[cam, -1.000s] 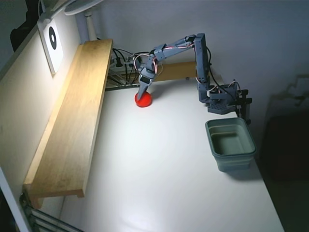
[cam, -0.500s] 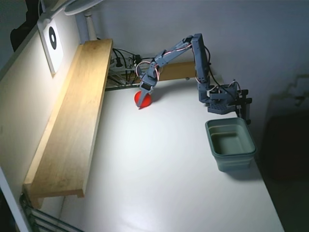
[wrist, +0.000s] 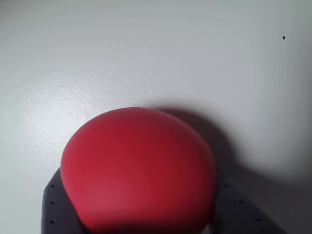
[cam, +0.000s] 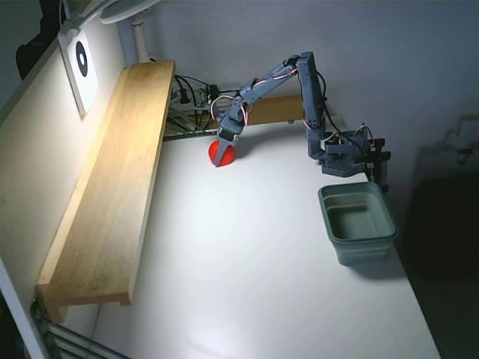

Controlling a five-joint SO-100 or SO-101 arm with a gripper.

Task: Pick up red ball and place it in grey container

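Red ball [wrist: 139,170] clamped between gripper [cam: 222,153] fingers | wrist: fills lower middle of frame | fixed: grey container [cam: 358,224] well apart

Arm stretched out, ball [cam: 222,158] clamped, tips angled downward.

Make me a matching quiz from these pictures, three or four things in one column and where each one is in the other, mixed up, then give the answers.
Things
1. red ball
2. grey container
3. wooden shelf
4. gripper

Places, fixed view
A. along the table's left side
B. right side, below the arm's base, nothing in it
C. far end of the table, closed round the ball
D. between the gripper's fingers

Pairs: 1-D, 2-B, 3-A, 4-C
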